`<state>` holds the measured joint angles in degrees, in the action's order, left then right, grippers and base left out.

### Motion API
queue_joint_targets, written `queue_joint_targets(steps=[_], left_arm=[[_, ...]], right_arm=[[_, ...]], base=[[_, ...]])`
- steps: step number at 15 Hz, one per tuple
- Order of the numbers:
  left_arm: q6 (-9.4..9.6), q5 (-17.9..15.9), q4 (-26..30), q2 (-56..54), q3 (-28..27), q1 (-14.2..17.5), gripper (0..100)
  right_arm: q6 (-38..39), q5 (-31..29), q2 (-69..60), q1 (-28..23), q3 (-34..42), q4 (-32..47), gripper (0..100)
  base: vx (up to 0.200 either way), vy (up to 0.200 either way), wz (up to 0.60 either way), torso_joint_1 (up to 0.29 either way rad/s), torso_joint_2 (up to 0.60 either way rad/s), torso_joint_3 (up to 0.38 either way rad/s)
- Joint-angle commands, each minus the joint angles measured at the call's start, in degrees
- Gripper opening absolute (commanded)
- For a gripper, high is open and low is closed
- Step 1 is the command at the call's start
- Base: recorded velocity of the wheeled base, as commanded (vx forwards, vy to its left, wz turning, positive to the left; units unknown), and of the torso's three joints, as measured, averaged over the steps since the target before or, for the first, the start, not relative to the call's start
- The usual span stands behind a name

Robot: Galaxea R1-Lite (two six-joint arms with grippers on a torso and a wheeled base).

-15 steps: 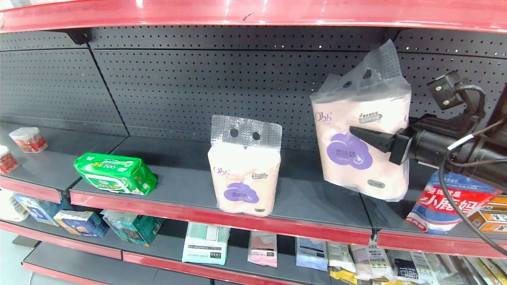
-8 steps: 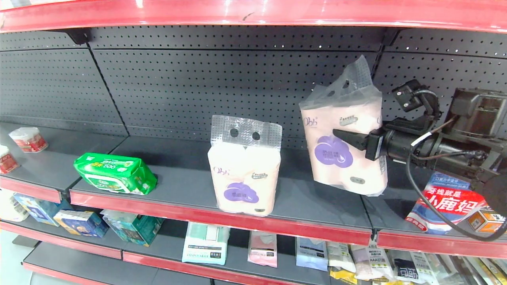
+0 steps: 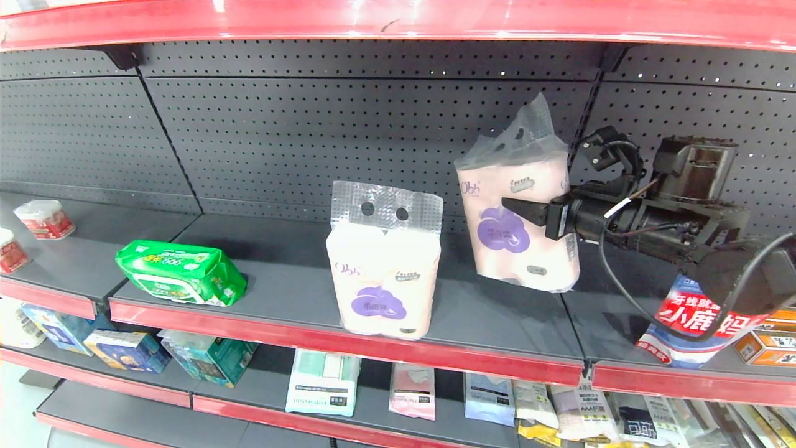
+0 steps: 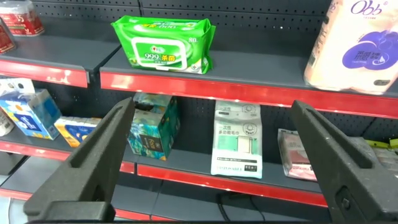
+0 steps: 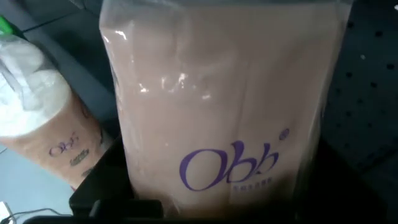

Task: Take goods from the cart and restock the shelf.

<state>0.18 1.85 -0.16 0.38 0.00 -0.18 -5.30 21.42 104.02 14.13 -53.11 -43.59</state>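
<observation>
My right gripper (image 3: 527, 216) is shut on a pink tissue pack (image 3: 507, 180) with a purple cloud label and a clear handle flap. It holds the pack tilted, low over the back of the grey shelf (image 3: 292, 274); I cannot tell whether the pack touches the shelf. The right wrist view has this pack (image 5: 224, 106) close up. A second, matching pack (image 3: 384, 280) stands upright near the shelf's front edge, to the left of the held one. My left gripper (image 4: 211, 168) is open, with nothing in it, in front of the lower shelves.
A green wet-wipe pack (image 3: 180, 272) lies on the shelf's left part. Red-white cups (image 3: 45, 219) stand farther left. A blue-and-red bag (image 3: 696, 323) and orange boxes (image 3: 768, 342) sit under my right arm. The red upper shelf edge (image 3: 398, 22) hangs overhead. Lower shelves hold several goods.
My right arm has carried the tissue pack to the left, deeper into the shelf and lower. The standing pack and the wipes have not moved.
</observation>
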Motion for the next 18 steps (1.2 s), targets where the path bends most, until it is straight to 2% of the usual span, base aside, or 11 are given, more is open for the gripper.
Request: queue_joint_targets(steps=[1, 3, 6, 11, 18], left_arm=[[-0.01, -0.01, -0.02, -0.03, 0.0, 0.01, 100], [-0.01, 0.08, -0.02, -0.03, 0.0, 0.01, 100], [-0.01, -0.01, -0.02, -0.03, 0.0, 0.01, 100], [-0.01, 0.08, -0.02, -0.03, 0.0, 0.09, 100], [-0.01, -0.01, -0.02, -0.03, 0.0, 0.09, 100]], right_arm=[[0.21, 4.42, 3.56, -0.07, -2.26, 0.09, 0], [0.21, 9.78, 4.79, -1.38, -2.52, 0.09, 0], [0.29, 10.22, 7.51, -1.74, -4.37, 0.09, 0], [2.4, 11.8, 13.49, -0.68, -13.51, -0.26, 0], [2.4, 13.65, 18.5, 1.08, -19.04, -0.53, 0]], base=[[0.0, 0.0, 0.0, 0.0, 0.0, 0.0], [0.0, 0.0, 0.0, 0.0, 0.0, 0.0], [0.0, 0.0, 0.0, 0.0, 0.0, 0.0], [0.0, 0.0, 0.0, 0.0, 0.0, 0.0], [0.0, 0.0, 0.0, 0.0, 0.0, 0.0]])
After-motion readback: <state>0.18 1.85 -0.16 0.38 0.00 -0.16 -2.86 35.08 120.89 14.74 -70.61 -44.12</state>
